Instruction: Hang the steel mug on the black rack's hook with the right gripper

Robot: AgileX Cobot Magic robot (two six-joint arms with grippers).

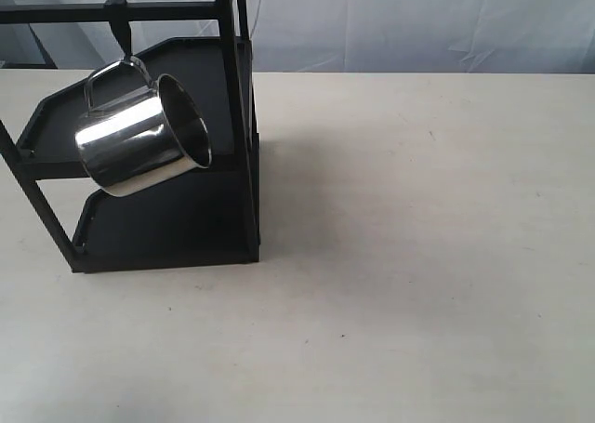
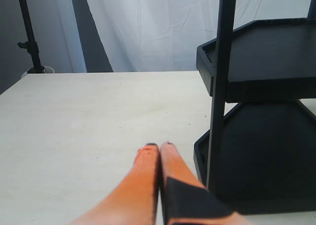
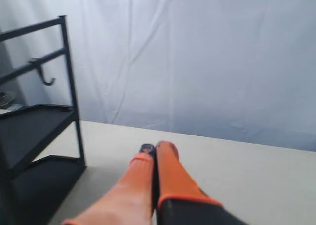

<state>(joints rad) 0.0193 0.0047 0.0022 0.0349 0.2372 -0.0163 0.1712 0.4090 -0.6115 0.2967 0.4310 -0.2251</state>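
The steel mug (image 1: pixel 139 144) hangs tilted from the hook (image 1: pixel 119 23), a thick peg under the top bar of the black rack (image 1: pixel 186 228). Its looped handle (image 1: pixel 110 74) is over the peg and its mouth faces right. No gripper touches the mug, and neither gripper shows in the exterior view. In the right wrist view my right gripper (image 3: pixel 155 148) is shut and empty over the table, off to the side of the rack (image 3: pixel 39 131). My left gripper (image 2: pixel 159 146) is shut and empty beside the rack's post (image 2: pixel 220 86). The mug is out of both wrist views.
A thin curved black hook (image 3: pixel 45 76) hangs from a rack bar. White cloth (image 1: pixel 418 23) backs the pale table (image 1: pixel 418 256). A dark stand (image 2: pixel 30 37) rises beyond the table's far corner in the left wrist view.
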